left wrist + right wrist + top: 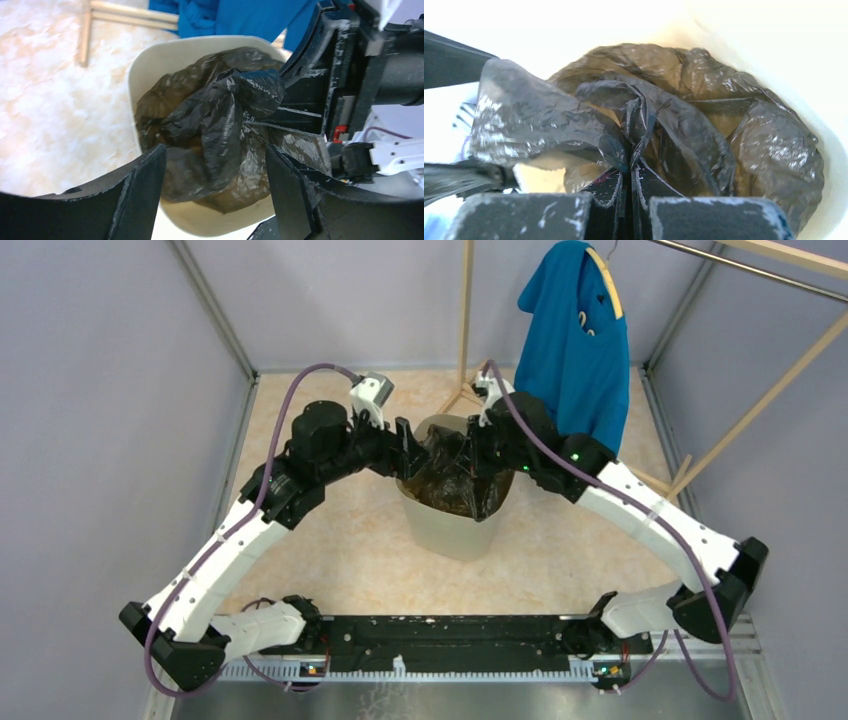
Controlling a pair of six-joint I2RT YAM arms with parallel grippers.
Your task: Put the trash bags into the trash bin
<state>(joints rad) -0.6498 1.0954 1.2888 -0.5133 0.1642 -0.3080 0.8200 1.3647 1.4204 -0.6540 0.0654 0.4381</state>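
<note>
From above, the trash bag (455, 480) sits bunched in the trash bin (450, 535), which stands on the worktop (330, 540) between both arms.

In the left wrist view, the left tool (215, 155) is spread wide and empty, with the bag straight ahead below it.

In the right wrist view, the right tool (630, 172) is pinched on a raised fold over the bin mouth, so it is the nearer one.
</note>
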